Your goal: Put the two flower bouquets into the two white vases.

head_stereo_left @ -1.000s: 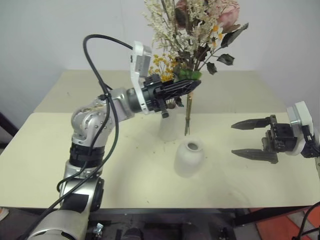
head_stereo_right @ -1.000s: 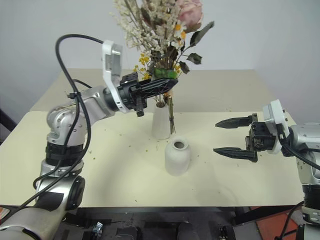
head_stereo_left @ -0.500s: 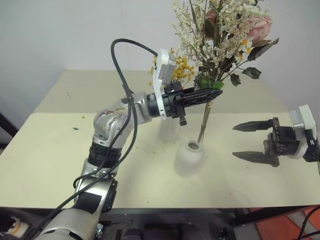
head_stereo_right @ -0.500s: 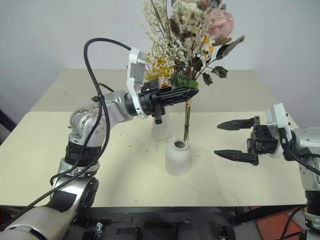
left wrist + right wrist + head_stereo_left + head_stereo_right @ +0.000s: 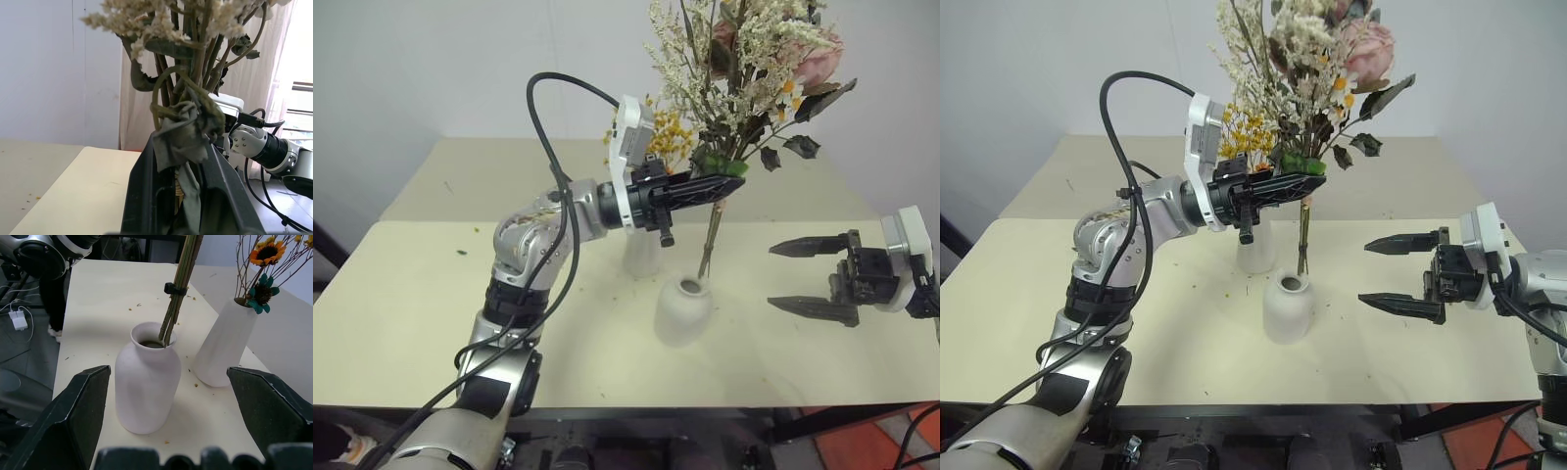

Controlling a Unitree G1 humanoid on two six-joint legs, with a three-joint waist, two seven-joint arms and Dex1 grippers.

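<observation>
Clenching the large bouquet, left hand hides the stems' upper part.

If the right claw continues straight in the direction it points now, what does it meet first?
Most likely the short round vase. In the right wrist view it stands between the open fingers of the right claw, straight ahead, with the stems of the larger bouquet just at its rim. The tall vase stands beyond and to one side.

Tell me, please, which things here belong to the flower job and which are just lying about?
Job:
- large bouquet, held in the shut left hand, stem tips at the round vase's rim
- round vase
- tall vase, holding the yellow bouquet
- right hand, open

Lying about:
- plant crumbs on the table
</observation>
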